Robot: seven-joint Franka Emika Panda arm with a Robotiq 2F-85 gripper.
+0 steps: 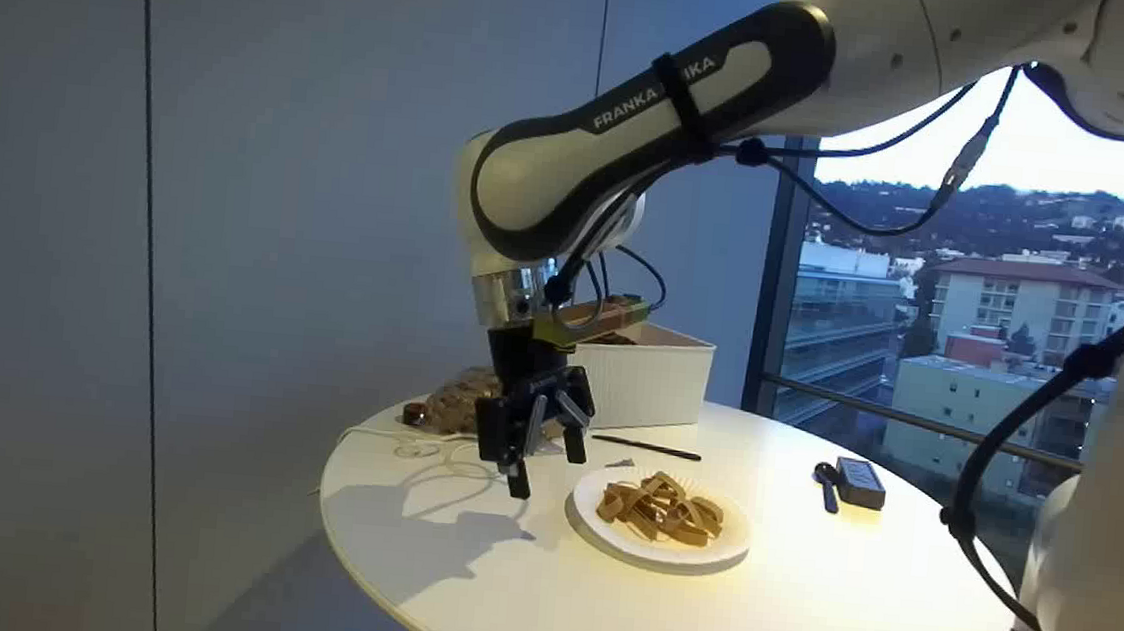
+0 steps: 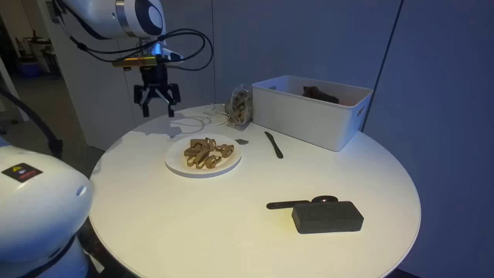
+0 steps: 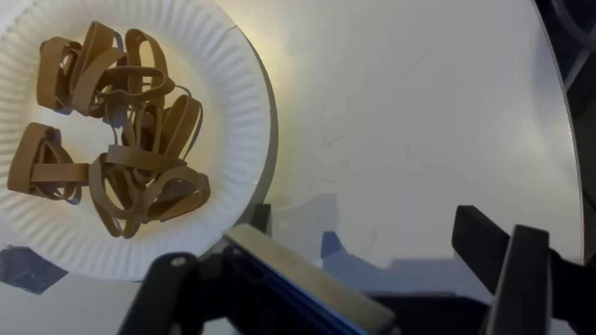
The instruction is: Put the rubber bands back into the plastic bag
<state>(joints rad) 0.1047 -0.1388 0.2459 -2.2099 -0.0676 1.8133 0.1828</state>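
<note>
The tan rubber bands lie in a loose pile [image 1: 685, 534] on a white paper plate [image 1: 596, 519]; the pile shows in an exterior view [image 2: 201, 157] and the wrist view [image 3: 142, 158]. The clear plastic bag [image 1: 460, 406] stands at the table's far side with brownish bands inside; it also shows in an exterior view [image 2: 240, 106]. I cannot tell whether its mouth is open. My gripper [image 1: 547, 465] is open and empty above the table, beside the plate and apart from it. Its fingers point down in an exterior view [image 2: 158, 111], and are wide apart in the wrist view [image 3: 365, 225].
A white bin [image 2: 301, 116] with a dark item inside stands next to the bag. A white cord [image 2: 200, 121] lies by the bag. A black knife [image 2: 274, 145], a grey scrap [image 2: 242, 141], a black spoon [image 2: 287, 204] and a dark block [image 2: 328, 218] lie on the round table [image 2: 185, 224].
</note>
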